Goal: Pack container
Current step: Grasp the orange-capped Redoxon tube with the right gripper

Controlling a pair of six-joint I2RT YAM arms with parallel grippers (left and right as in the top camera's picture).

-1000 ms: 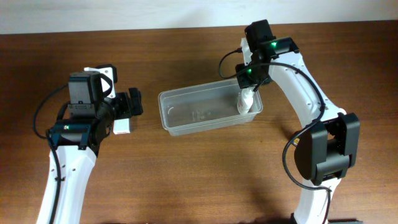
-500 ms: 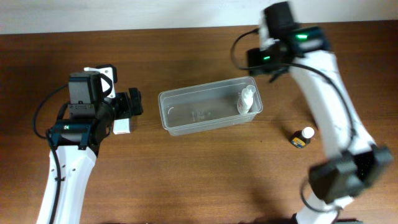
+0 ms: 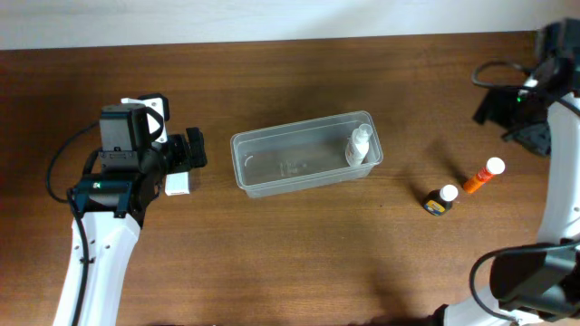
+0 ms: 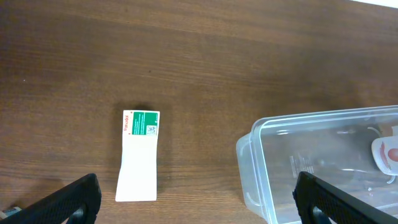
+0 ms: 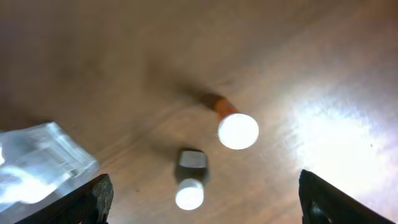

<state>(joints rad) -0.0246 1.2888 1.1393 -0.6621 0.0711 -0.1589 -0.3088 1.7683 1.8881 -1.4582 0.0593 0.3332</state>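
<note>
The clear container (image 3: pixel 272 138) sits mid-table with a white bottle (image 3: pixel 359 145) leaning in its right end. To its right lie a small dark bottle with a white cap (image 3: pixel 441 198) and an orange bottle with a white cap (image 3: pixel 484 174). My right gripper (image 3: pixel 512 122) hovers open, high above those two; its wrist view shows the orange bottle (image 5: pixel 233 124), the dark bottle (image 5: pixel 191 177) and a container corner (image 5: pixel 37 162). My left gripper (image 3: pixel 186 154) is open over a white box with a green label (image 4: pixel 140 155), left of the container (image 4: pixel 323 162).
The table's far edge and a pale wall run along the top of the overhead view. Both arm bases stand at the near side, left and right. Bare brown wood separates the box, the container and the loose bottles.
My right gripper opened off the white bottle, leaving it in the container, and swung up and right to above the two loose bottles. The left arm has not moved.
</note>
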